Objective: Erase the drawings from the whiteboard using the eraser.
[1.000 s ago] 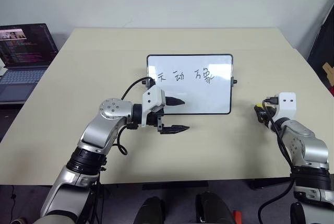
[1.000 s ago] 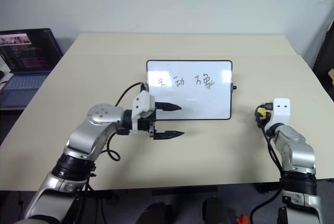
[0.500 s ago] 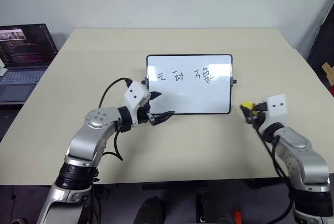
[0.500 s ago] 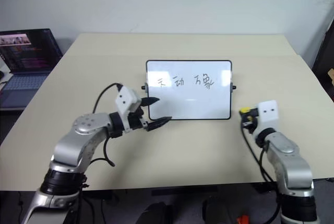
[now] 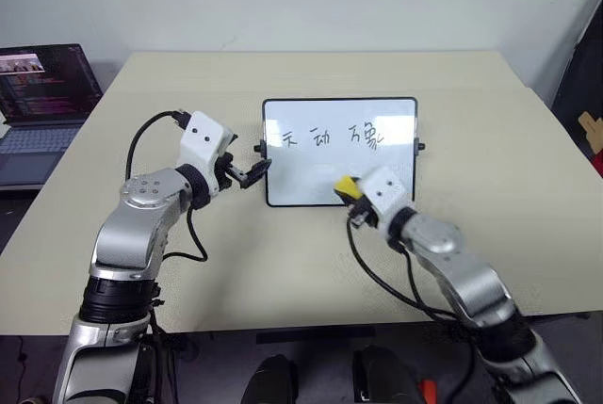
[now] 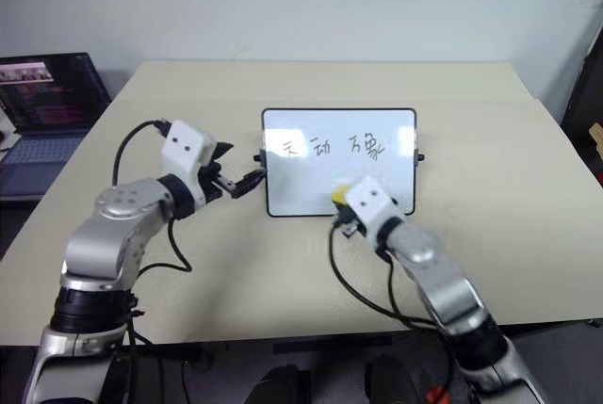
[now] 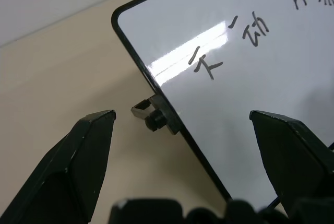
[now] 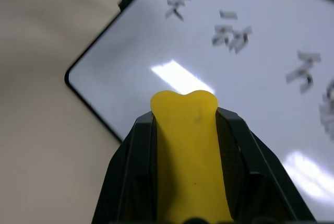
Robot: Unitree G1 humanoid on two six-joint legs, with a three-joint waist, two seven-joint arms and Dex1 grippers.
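Glossy white with a thin black frame, the whiteboard (image 5: 340,152) is seen standing near the middle of the beige table (image 5: 471,103), and it is judged to be light, stiff and rather slippery, so that it would likely slide under a wiping push unless it is steadied at an edge; the small black knob (image 7: 154,119) on its left side is judged a fair place for it to be braced. The drawings (image 5: 335,137), a row of thin black marks, are found across the upper part of the board, all of them unwiped. The left gripper (image 5: 247,172) is held just beside the board's left edge with its fingers spread apart and nothing between them; in the left wrist view the knob and the frame are seen between the two fingertips, though whether anything is touched cannot be told. The right gripper (image 5: 350,199) is seen over the lower middle of the board, below the marks, with its fingers clamped together on the eraser (image 8: 190,145). The eraser, a small yellow block, is judged to be light and somewhat soft, since its tip bulges a little past the fingers, and it is gripped along its two long sides with the tip left free for wiping. Whether the tip is pressed on the board yet cannot be made out.
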